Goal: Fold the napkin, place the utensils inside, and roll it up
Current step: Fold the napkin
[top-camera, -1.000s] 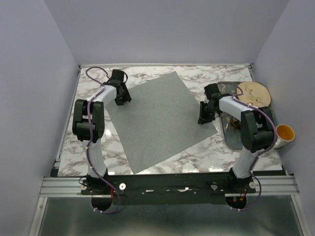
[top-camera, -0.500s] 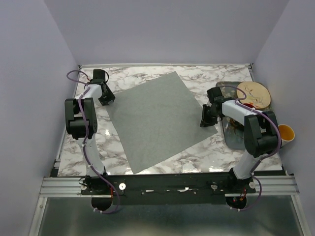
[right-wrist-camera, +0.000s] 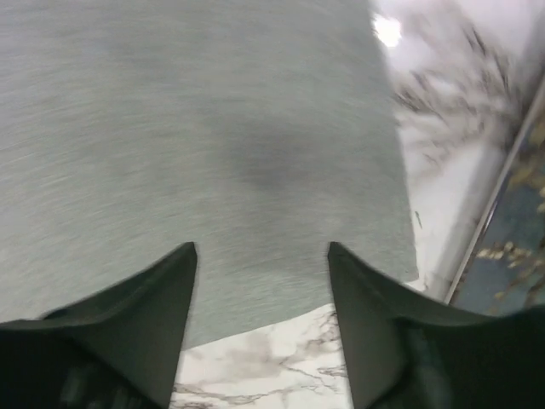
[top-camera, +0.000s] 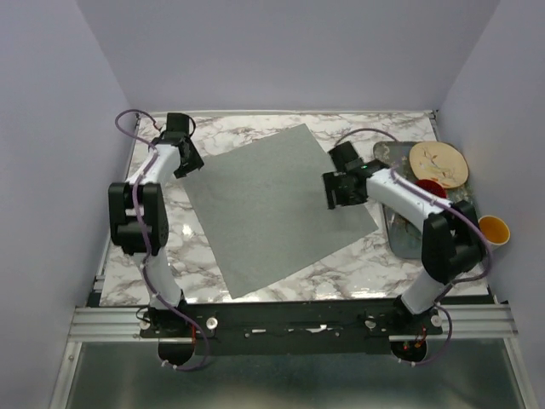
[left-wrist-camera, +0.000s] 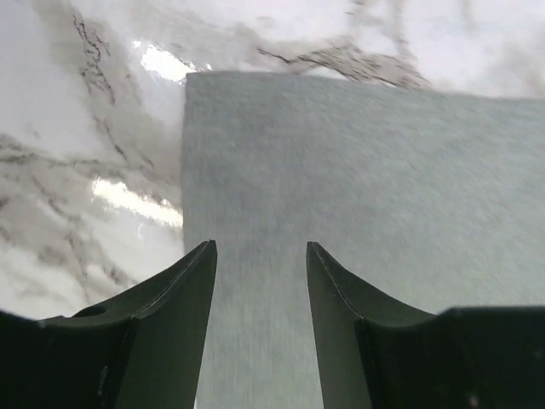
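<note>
The grey-green napkin (top-camera: 268, 209) lies flat and unfolded on the marble table, turned like a diamond. My left gripper (top-camera: 189, 164) hovers at its left corner, open, with cloth (left-wrist-camera: 383, 170) and bare marble showing beneath the fingers (left-wrist-camera: 189, 290). Over the napkin's right edge my right gripper (top-camera: 334, 192) is also open and holds nothing. In the right wrist view the cloth (right-wrist-camera: 213, 128) ends just under the fingertips (right-wrist-camera: 174, 281), with bare marble below. I cannot make out the utensils; the right arm covers much of the tray.
A floral grey tray (top-camera: 398, 240) sits at the right edge, its rim (right-wrist-camera: 481, 221) close to my right gripper. A round wooden plate (top-camera: 438, 162) and a red item (top-camera: 430, 186) stand on it, a yellow cup (top-camera: 494, 228) beside it. Lilac walls enclose the table.
The right gripper rose over the napkin's right edge and opened wider. The left gripper shifted a little to the left and rose, staying near the napkin's corner.
</note>
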`<state>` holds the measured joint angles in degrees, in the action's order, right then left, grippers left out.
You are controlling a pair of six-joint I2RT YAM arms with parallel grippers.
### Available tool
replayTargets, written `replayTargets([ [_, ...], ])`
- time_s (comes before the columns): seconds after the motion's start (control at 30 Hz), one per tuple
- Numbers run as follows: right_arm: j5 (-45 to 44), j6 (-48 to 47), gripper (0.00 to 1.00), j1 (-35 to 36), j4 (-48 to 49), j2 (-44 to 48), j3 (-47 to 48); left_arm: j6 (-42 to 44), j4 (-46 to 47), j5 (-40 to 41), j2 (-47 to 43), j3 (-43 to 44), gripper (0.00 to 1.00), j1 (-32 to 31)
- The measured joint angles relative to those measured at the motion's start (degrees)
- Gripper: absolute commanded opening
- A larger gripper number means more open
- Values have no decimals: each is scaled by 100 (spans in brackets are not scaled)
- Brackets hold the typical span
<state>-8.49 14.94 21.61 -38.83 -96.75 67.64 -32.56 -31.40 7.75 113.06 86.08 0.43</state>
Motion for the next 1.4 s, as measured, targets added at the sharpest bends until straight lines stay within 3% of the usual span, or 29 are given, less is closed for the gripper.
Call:
replayTargets([
  [0.17, -125, -420, 77, 2267, 52, 415, 675, -140, -138, 315, -2122, -767, 58, -538],
  [0.2, -33, -468, 76, 2736, 76, 511, 688, -190, -114, 389, -2597, -933, 62, -588],
  [0.27, 203, -562, 66, 3567, 131, 632, 688, -334, -111, 603, -3550, -1287, 64, -575],
  [0.33, 376, -619, 42, 4081, 208, 625, 686, -424, -142, 863, -4286, -1547, 64, -496],
  [0.47, 737, -734, 41, 4957, 420, 175, 769, -437, -179, 1147, -4920, -1871, 64, -321],
  [0.77, 1134, -964, 42, 5517, 629, -1438, 1707, -400, -396, 1106, -5174, -2256, 63, -146],
  [0.87, 1176, -1054, 38, 5593, 660, -1729, 2059, -356, -402, 1032, -5169, -2256, 63, -131],
  [0.93, 1215, -1095, 33, 5626, 667, -1825, 2197, -315, -404, 999, -5165, -2256, 63, -129],
  [1.07, 1252, -1163, 32, 5668, 662, -1923, 2352, -256, -404, 957, -5165, -2256, 64, -122],
  [1.4, 1283, -1239, 37, 5768, 658, -2218, 2347, -219, -389, 822, -4990, -2256, 64, -28],
])
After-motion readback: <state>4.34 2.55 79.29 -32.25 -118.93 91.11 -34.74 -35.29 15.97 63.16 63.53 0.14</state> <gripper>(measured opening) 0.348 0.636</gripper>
